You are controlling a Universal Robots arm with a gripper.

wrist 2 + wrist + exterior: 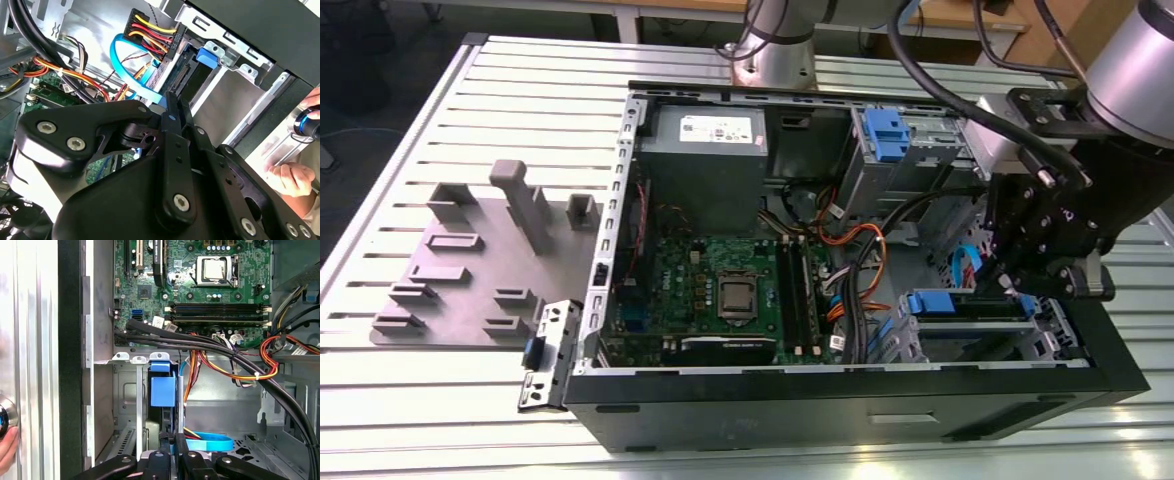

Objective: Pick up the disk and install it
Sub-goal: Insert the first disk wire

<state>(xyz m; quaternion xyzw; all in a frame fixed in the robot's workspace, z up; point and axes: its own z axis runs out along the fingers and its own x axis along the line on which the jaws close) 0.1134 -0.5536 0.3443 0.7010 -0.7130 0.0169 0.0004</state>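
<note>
Blue plastic marks the disk (971, 306) in the exterior view, standing on edge in the drive bay at the lower right of the open computer case (854, 405). The gripper (1031, 292) is at the end of the disk towards the exterior view's right. The pick-up looks done and the install under way. Whether the disk is fully seated I cannot tell. A second blue carrier (887, 135) sits in the upper bay. The power supply (707, 150) has a white label with print too small to make out. A grey fixture block (467, 265) stands on the table at the exterior view's left.

In the second wrist view the gripper (175, 107) points into the bay beside a blue ribbon cable (131, 75), and its jaws stand close together. A person's hand (290, 177) rests outside the case.

In the first wrist view the gripper (168, 441) appears clamped on the near edge of the disk (163, 389), which runs away from it on edge to the bay's metal frame (129, 358). The motherboard (200, 285) lies beyond, and its markings cannot be read.
</note>
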